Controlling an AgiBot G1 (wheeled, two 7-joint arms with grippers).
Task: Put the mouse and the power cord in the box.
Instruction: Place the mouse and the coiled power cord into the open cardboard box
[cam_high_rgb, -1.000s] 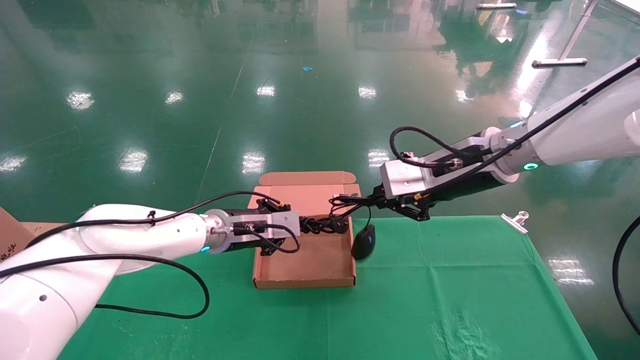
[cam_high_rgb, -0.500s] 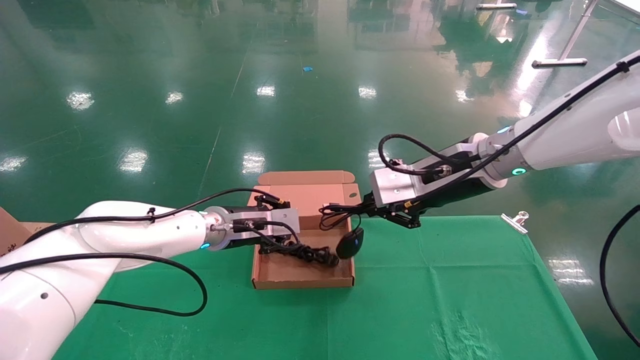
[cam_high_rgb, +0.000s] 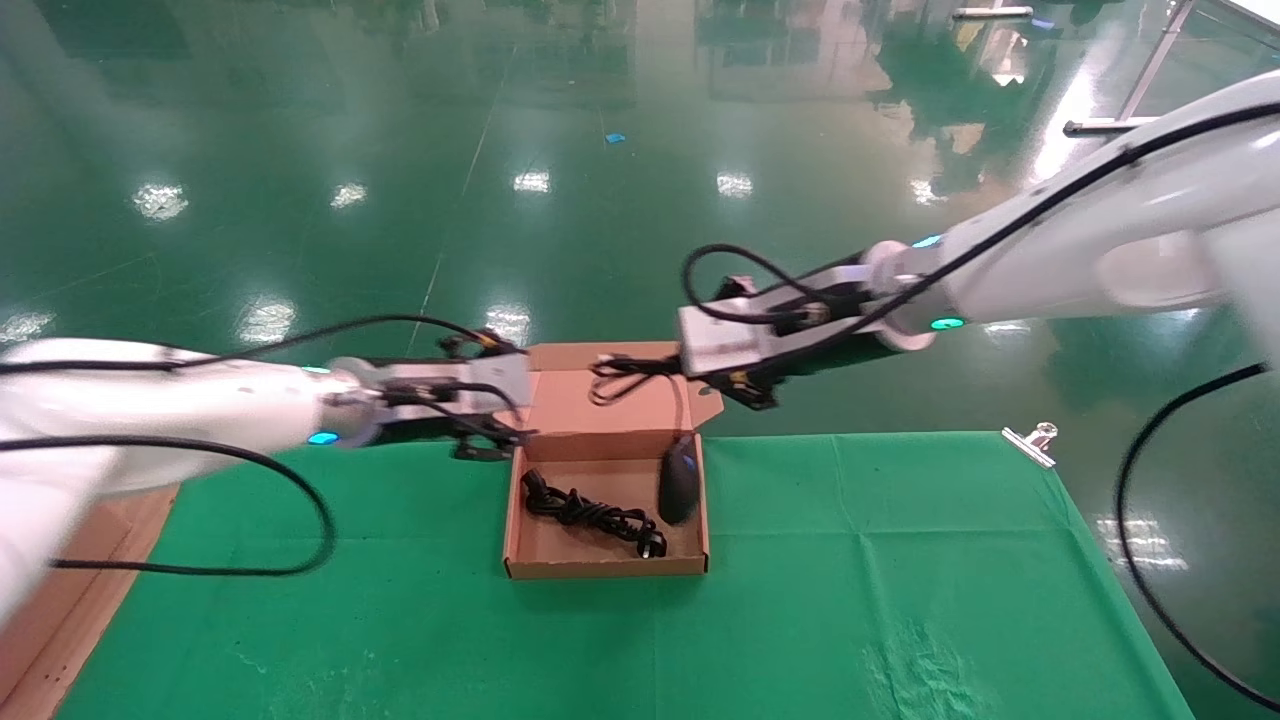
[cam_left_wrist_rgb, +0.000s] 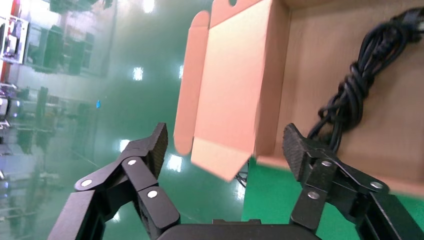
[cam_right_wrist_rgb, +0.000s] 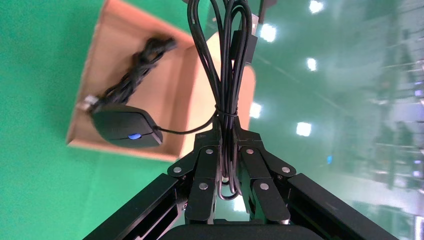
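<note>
My right gripper (cam_right_wrist_rgb: 227, 167) was clamped on the small black oval mouse's (cam_high_rgb: 679, 479) thin cable bundle; the mouse hung at six o'clock below it, inside the shallow brown cardboard box (cam_high_rgb: 606, 566). The coiled black power cord (cam_high_rgb: 585, 511) lay inside; my left gripper (cam_left_wrist_rgb: 224, 150) gaped empty.

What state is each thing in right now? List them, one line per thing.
Box: lid open, standing up at the back.
Power cord: coiled, lying loose inside the box.
Mouse: in the box by its right wall, hanging by its thin cable.
Left gripper: open, empty, by the box's left rear corner.
Right gripper: shut on the mouse's bundled cable, above the lid.
</note>
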